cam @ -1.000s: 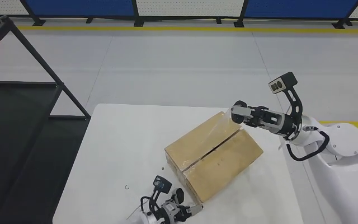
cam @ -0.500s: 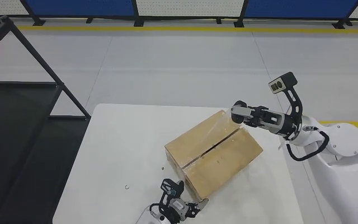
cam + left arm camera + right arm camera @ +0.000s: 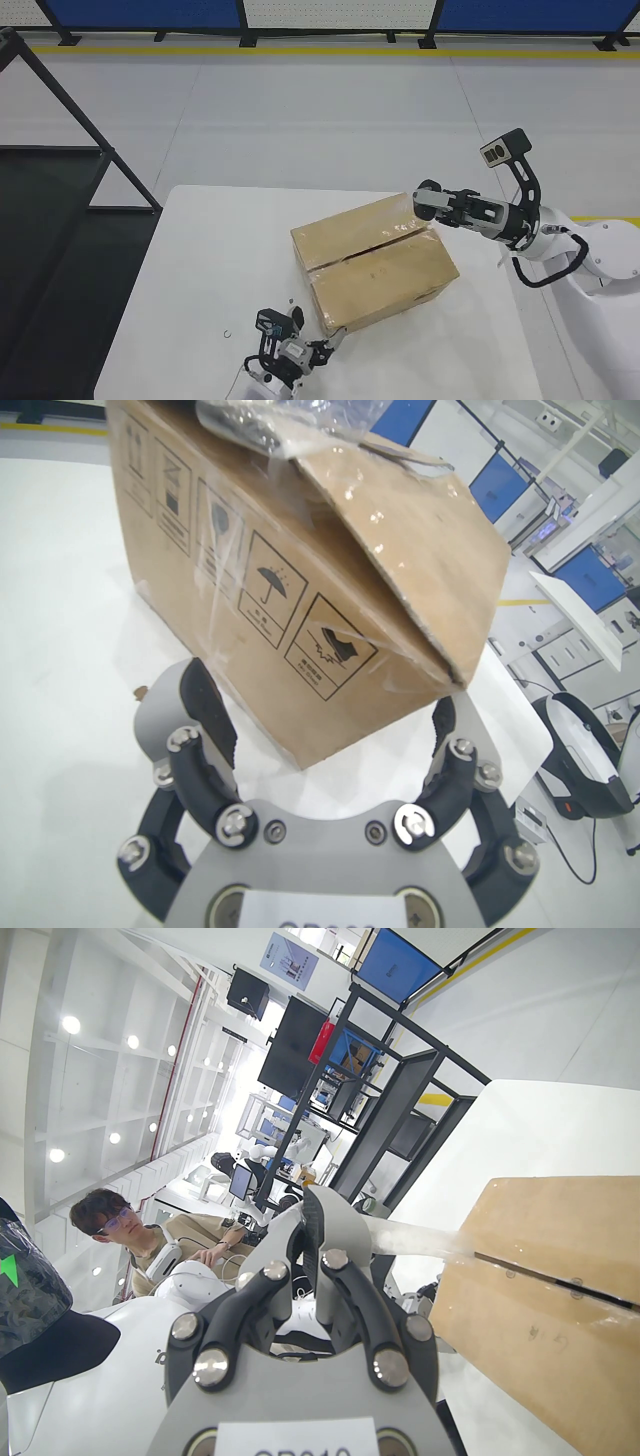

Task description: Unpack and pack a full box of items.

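A closed cardboard box [image 3: 370, 265] with a taped centre seam lies on the white table [image 3: 200, 260]. My right gripper [image 3: 425, 200] hangs at the box's far right corner, shut on a strip of clear tape [image 3: 415, 1238] that runs from its fingertips [image 3: 312, 1208] to the seam of the box [image 3: 540, 1278]. My left gripper [image 3: 325, 345] sits low at the table's near edge, open, its jaws to either side of the box's near bottom corner [image 3: 350, 720]. Its right finger touches the cardboard. Crumpled clear film [image 3: 280, 425] lies on the box top.
A small ring [image 3: 228, 334] and a brown scrap [image 3: 291, 300] lie on the table left of the box. A black metal rack [image 3: 60, 200] stands off the table's left side. Open table lies to the left; the right edge [image 3: 500, 300] is near the box.
The box has swivelled on the table, its near corner sliding left and its seam lying flatter. My left gripper moved left with that corner. The right arm has kept still.
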Controlling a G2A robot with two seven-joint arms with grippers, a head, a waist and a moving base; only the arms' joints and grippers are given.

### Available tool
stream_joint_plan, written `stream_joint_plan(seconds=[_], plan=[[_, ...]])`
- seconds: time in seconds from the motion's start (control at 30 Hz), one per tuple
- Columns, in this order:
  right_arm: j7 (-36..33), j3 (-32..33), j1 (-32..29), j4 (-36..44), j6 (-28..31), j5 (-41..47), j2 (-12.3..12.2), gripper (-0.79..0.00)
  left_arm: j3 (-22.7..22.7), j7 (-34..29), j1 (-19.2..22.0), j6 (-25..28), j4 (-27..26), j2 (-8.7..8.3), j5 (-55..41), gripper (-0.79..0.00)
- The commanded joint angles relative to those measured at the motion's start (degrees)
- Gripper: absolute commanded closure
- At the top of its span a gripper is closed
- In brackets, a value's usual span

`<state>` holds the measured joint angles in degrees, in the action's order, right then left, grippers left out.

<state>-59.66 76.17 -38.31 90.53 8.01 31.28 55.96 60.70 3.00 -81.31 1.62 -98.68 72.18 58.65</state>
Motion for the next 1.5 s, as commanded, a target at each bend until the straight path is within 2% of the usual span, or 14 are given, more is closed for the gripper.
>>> stream_joint_plan(seconds=[0.0,0.3,0.53,0.93,1.47], plan=[[0.0,0.0,0.0,0.0,0.0,0.0,0.0,0.000,1.1,0.0,-0.2,-0.2,-0.3,-0.07,-0.4,-0.785],[3.4,-1.3,-0.8,3.2,-1.5,-1.0,0.2,0.000,6.2,-0.4,-1.4,0.3,-1.6,-0.40,-3.5,-0.785],[7.8,-6.6,3.2,4.8,-4.8,0.2,1.5,0.000,9.2,0.1,-2.7,1.6,-2.3,-0.59,-5.7,-0.785],[12.3,-18.1,13.9,3.0,-7.5,2.7,5.2,0.000,11.1,1.9,-4.7,4.5,-2.8,-0.57,-7.8,-0.785],[16.0,-24.3,17.6,4.3,-7.8,3.8,8.2,0.000,11.7,2.2,-6.4,6.2,-3.2,-0.47,-7.6,-0.785]])
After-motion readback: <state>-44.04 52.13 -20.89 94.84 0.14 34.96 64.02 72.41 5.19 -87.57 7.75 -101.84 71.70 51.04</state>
